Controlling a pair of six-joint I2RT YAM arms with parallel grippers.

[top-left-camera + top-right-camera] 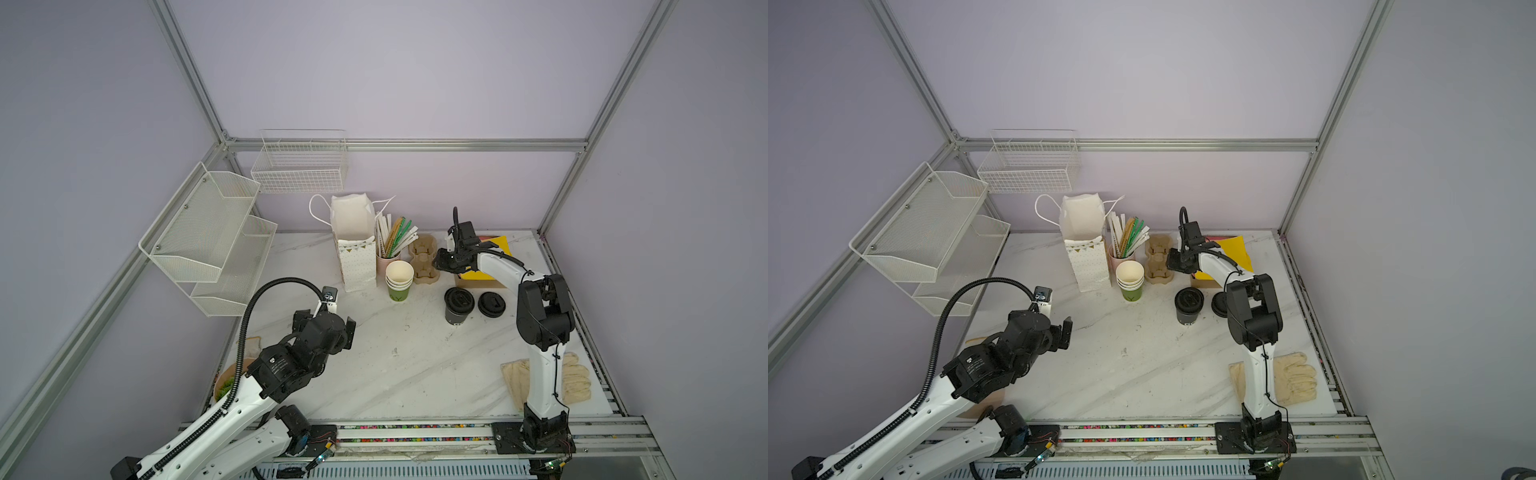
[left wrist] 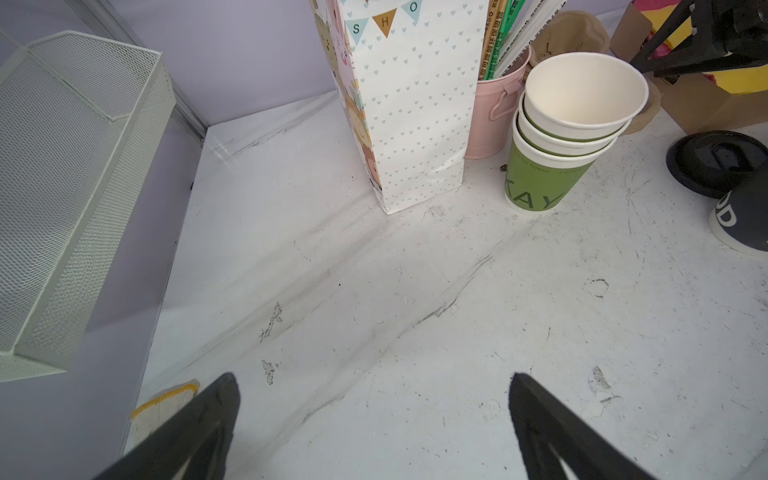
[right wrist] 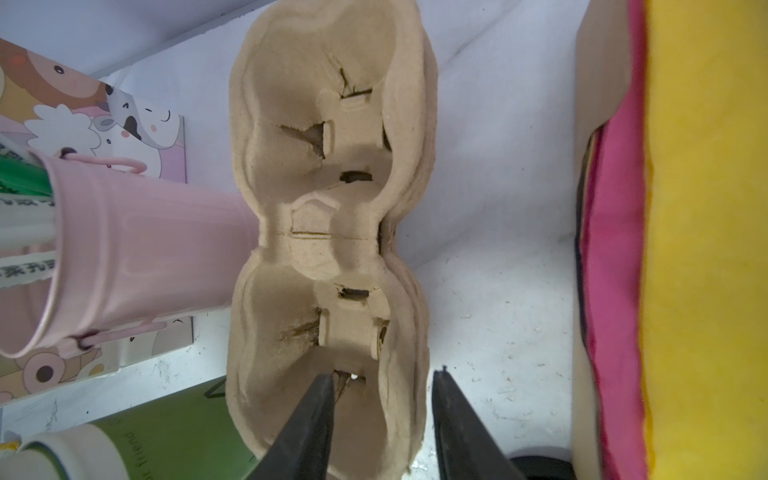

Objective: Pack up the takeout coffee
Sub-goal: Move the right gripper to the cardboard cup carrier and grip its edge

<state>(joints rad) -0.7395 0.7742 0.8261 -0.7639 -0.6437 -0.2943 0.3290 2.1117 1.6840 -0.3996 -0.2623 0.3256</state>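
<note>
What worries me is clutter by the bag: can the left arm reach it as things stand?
Probably yes. Bare table lies between the open left jaws and the bag; the cup stack stands beside it, not in front.

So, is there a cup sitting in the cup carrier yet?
No, both pockets of the pulp cup carrier are plainly empty in the right wrist view.

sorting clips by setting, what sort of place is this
Likely a mock coffee takeout counter staged in a robot test cell: a stack of green paper cups, a pulp cup carrier and a black-lidded cup sit on a marble-look table, boxed in by aluminium framing.
</note>
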